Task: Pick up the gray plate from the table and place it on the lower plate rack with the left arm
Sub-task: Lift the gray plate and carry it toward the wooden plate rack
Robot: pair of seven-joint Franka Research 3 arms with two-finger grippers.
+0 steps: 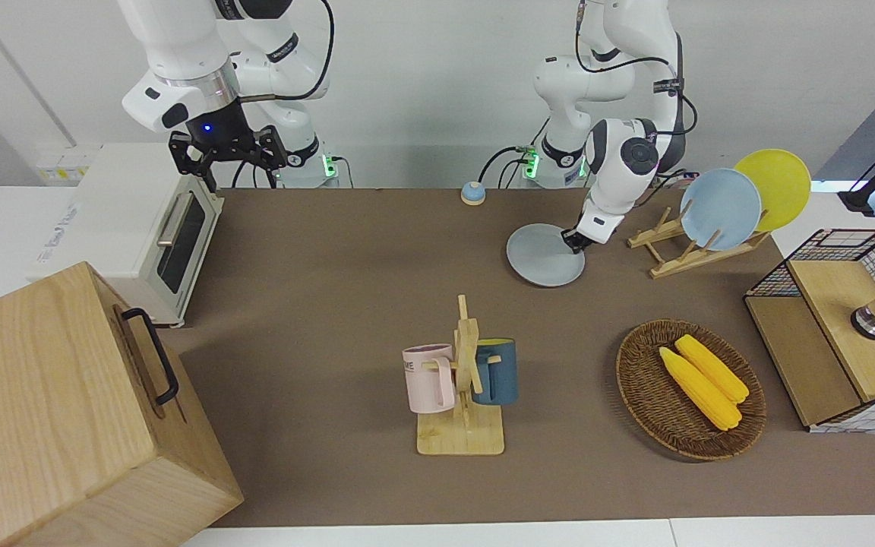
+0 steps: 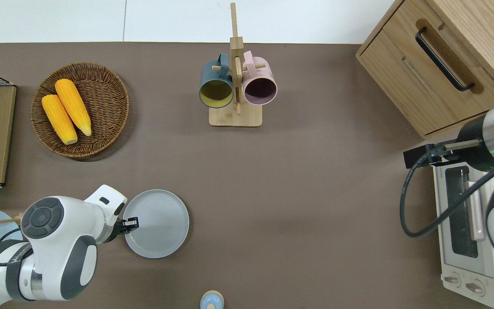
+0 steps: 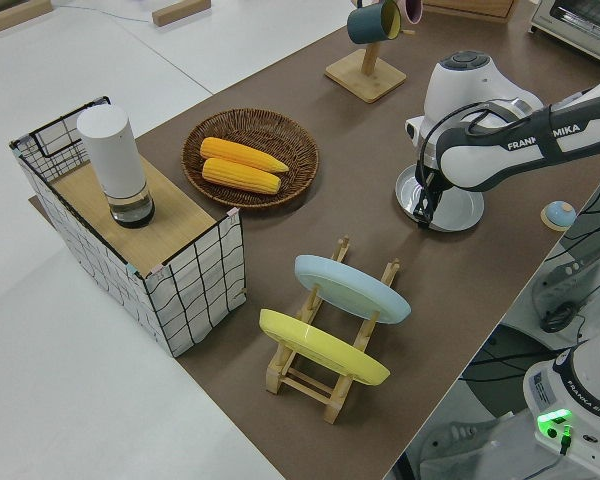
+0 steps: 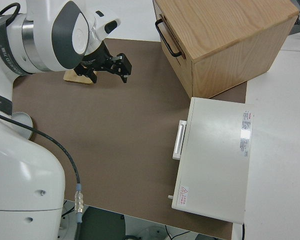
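Gripping gray plate (image 2: 157,223) rim at its 9 o'clock, overhead view, left gripper (image 2: 130,223) had plate barely off desk (image 2: 298,193); transfer to lower plate rack (image 1: 692,247) remained. Right arm parked.

Legible marking: "FRANKA EMIKA" on the left arm (image 3: 520,145) forearm and again on its base link. Toaster oven (image 4: 217,155) labels and pink mug (image 1: 428,378) lettering are unreadable.
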